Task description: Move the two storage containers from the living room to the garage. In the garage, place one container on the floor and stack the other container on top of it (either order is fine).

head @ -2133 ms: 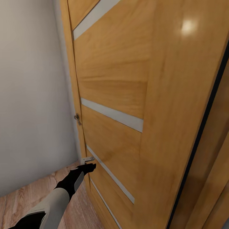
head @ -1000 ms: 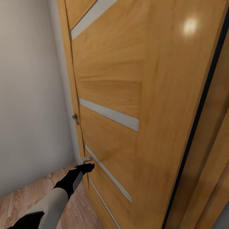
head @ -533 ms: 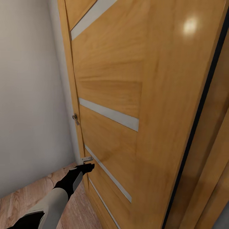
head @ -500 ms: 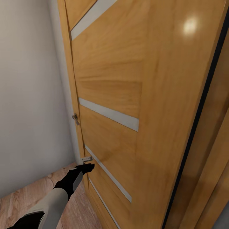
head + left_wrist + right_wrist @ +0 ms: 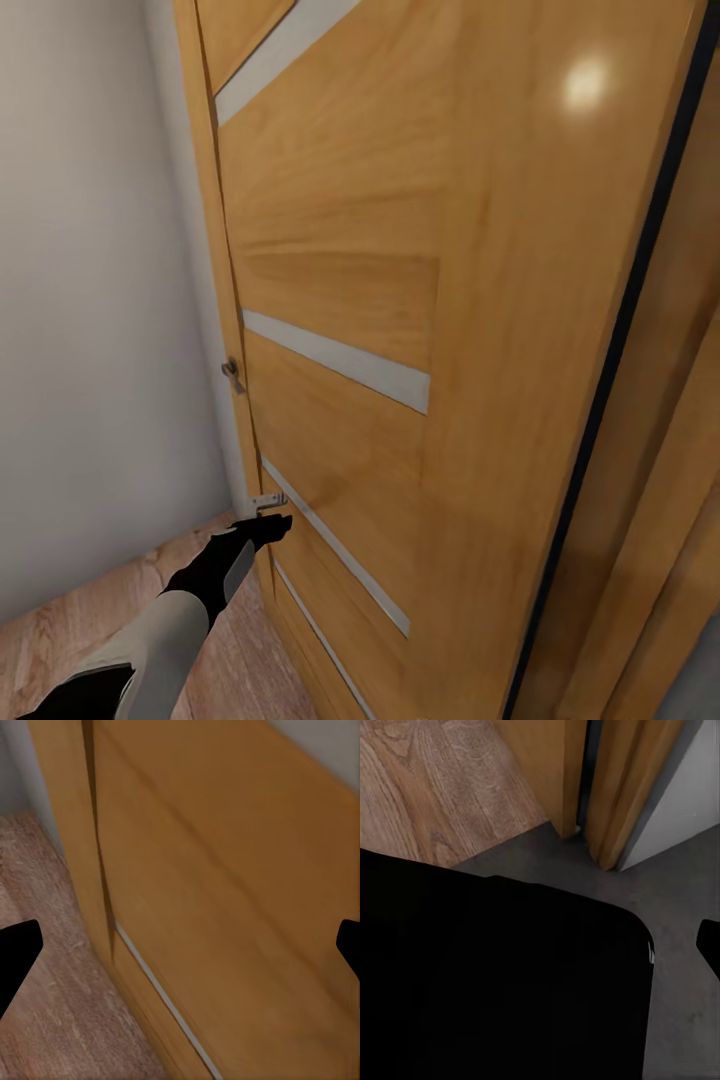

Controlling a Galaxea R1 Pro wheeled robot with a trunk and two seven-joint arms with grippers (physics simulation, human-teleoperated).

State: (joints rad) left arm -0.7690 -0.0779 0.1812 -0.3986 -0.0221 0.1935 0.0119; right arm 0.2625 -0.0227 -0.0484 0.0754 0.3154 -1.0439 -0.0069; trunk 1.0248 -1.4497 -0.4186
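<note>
The two storage containers are out of view. An orange-brown wooden door with pale stripes stands close in front of me. My left gripper reaches low toward the door's latch side, near a small metal bracket. In the left wrist view my left gripper is open, its black fingertips far apart with the door's lower panel between them and nothing held. The right wrist view has one black fingertip at the frame's edge, over dark grey concrete floor.
A pale wall runs along the left, meeting light wood plank flooring. A door frame post stands where wood planks meet concrete. A large black body lies under the right wrist. A small latch sits on the door's edge.
The whole picture has shifted slightly left, so the camera has moved a little. My left arm keeps the same pose against the door's lower edge.
</note>
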